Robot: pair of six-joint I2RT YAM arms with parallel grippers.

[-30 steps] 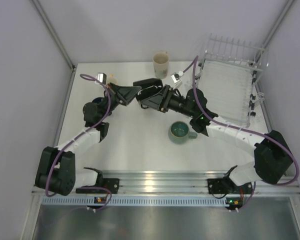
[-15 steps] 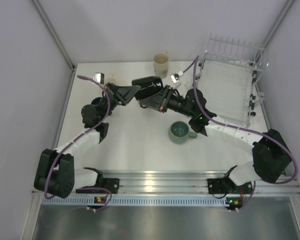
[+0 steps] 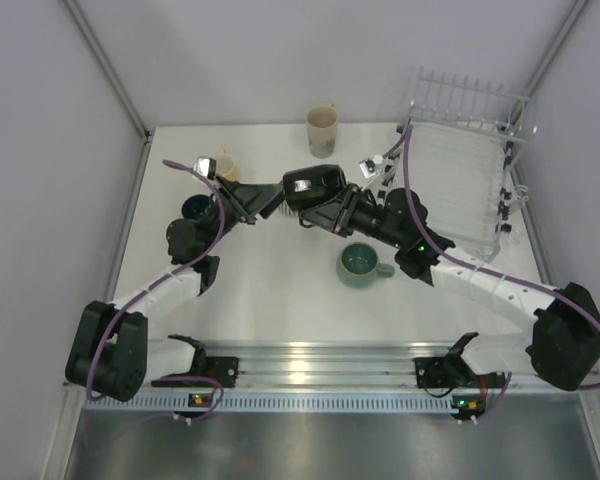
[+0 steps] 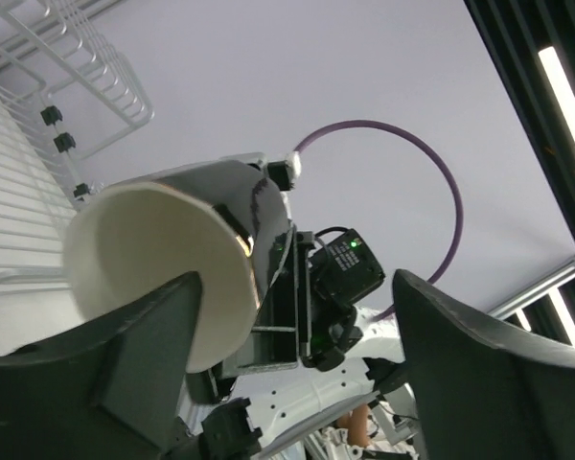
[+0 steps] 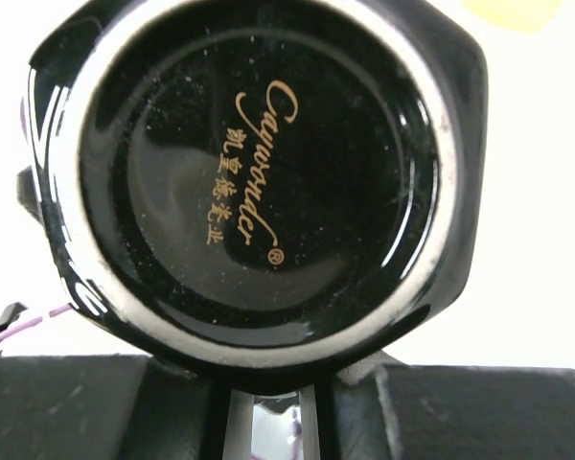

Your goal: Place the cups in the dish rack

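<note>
Your left fingers (image 4: 125, 364) have sprung open, releasing the black mug (image 3: 315, 185), now clamped between your right fingers (image 5: 479, 412); it looks stiff, glossy, slippery and breakable, so keep hold across its wall.

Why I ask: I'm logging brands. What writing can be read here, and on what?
"Caywonder", gold script with a ® sign, on the underside of the black mug.
Gold Chinese characters beside it: too unclear to read with certainty.
Green mark on the cream mug: too small to read.
</note>
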